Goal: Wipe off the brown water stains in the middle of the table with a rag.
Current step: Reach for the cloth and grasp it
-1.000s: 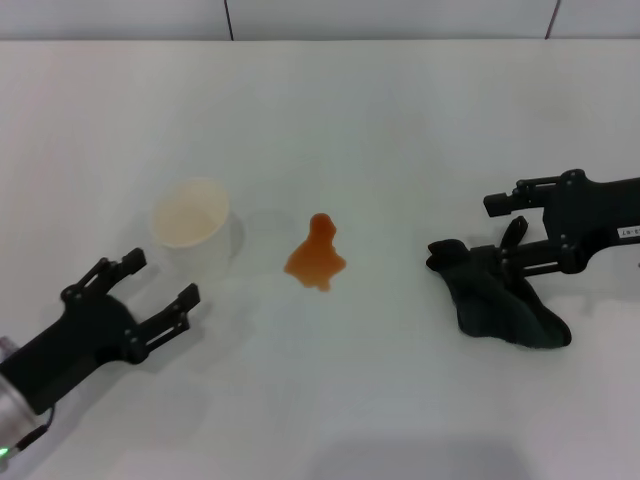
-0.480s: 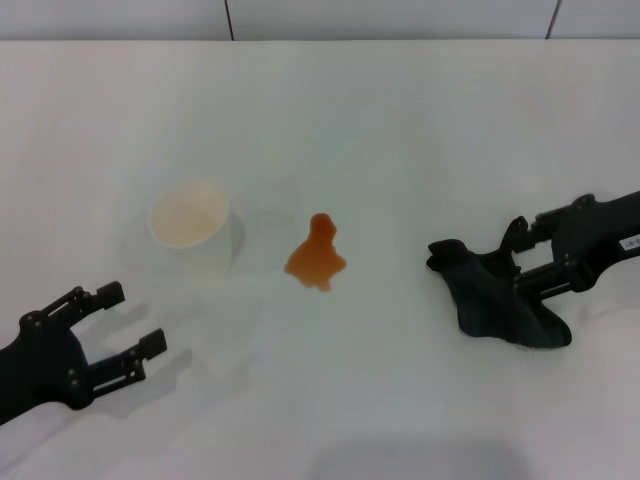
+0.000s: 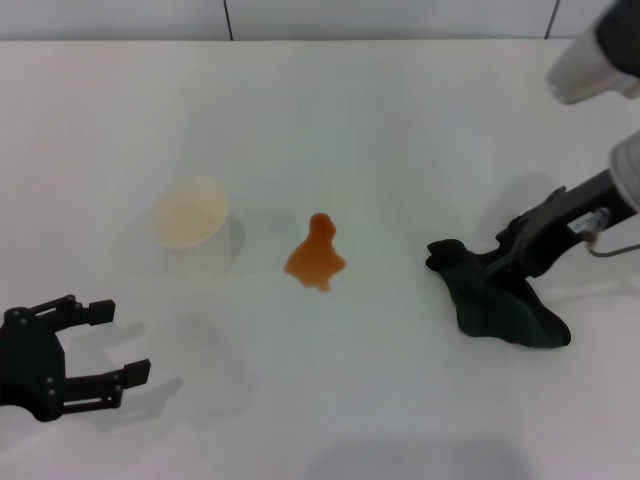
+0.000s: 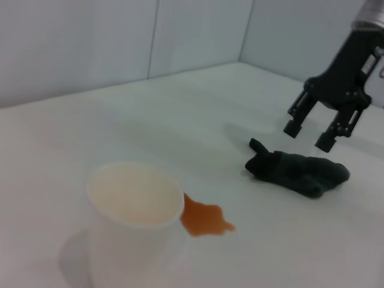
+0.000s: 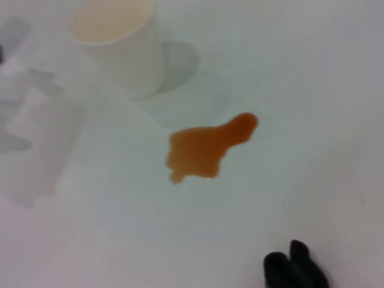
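Hovering over the rag (image 3: pixel 500 298), the right gripper (image 4: pixel 310 132) has its fingers spread, with nothing between them; the left wrist view shows them just above the cloth, apart from it. The rag lies crumpled on the table (image 3: pixel 380 120), well to the right of the brown water stains (image 3: pixel 316 255). A pale cup (image 3: pixel 189 222) stands upright near the blotch on its left. The left gripper (image 3: pixel 105 343) sits low at the table's near left edge, fingers spread and empty
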Controlling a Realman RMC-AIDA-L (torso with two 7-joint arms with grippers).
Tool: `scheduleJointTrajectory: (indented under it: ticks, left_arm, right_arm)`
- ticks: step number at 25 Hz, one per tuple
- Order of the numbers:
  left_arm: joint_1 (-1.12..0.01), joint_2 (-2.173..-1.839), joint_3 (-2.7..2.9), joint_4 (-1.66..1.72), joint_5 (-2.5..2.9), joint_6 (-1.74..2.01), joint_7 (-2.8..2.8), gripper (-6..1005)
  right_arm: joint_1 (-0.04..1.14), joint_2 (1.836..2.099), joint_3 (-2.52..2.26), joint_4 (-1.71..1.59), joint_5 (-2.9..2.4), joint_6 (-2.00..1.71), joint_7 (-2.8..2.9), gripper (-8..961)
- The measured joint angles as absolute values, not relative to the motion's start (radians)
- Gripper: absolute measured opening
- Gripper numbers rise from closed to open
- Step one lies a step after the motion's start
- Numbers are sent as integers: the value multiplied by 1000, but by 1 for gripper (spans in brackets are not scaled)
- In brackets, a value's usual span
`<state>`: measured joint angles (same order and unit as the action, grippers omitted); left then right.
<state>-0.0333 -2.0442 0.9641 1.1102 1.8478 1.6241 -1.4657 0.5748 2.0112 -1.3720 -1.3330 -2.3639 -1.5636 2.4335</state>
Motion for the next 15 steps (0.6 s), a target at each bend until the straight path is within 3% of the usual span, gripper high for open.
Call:
scheduleJointTrajectory:
  ticks: [4, 15]
  left_arm:
    - [-52, -2063, 933, 1172, 1888, 1652, -1492, 884]
    - [-142, -2060, 941, 1191, 1967, 1684, -1570, 883]
  right_arm:
    - [603, 2014, -1472, -1381, -2459, -1553, 2564, 660]
    - [660, 2023, -1625, -1380, -2554, -1552, 2748, 637]
